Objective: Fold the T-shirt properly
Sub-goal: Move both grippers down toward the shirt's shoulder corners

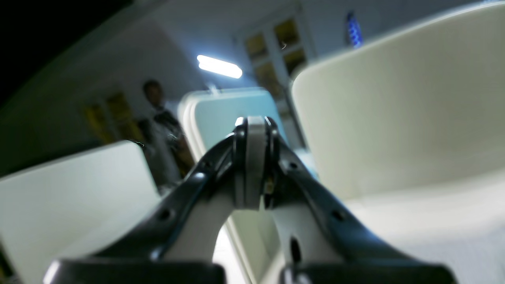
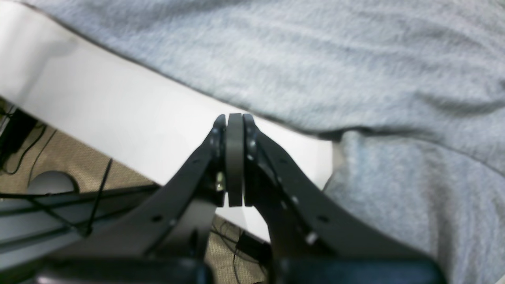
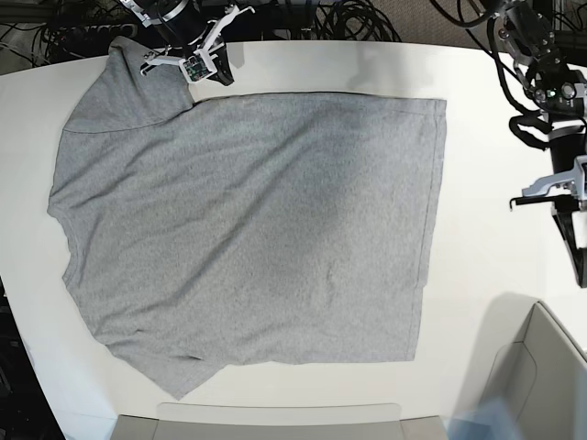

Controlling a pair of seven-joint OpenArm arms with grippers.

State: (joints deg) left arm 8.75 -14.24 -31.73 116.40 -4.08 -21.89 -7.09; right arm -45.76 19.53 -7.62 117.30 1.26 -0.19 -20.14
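**Shirt spread flat, both arms clear of it**

The T-shirt (image 3: 248, 229) lies plain side up and opened out across the middle of the white table (image 3: 486, 275), hem edge toward three o'clock in the base view, sleeves toward nine, one sleeve reaching up to eleven o'clock and the other down to seven. Shallow wrinkles cross the body, but no fold has been made, so I judge the task not yet begun; the cloth seems laid out flat so that a clean first fold line can be taken.

The right gripper (image 2: 235, 118) sits at eleven o'clock in the base view, just beside the upper sleeve, jaws pressed fully together on nothing; its wrist view shows bare table under the tips and grey cloth just past them. Likely it waits there because that sleeve is the nearest corner to pick up.

The left gripper (image 1: 254, 122) hangs off the table's edge at three o'clock, well apart from the shirt, jaws likewise closed and empty, its camera tilted up toward pale bins (image 1: 394, 110) and a ceiling light (image 1: 219, 66)
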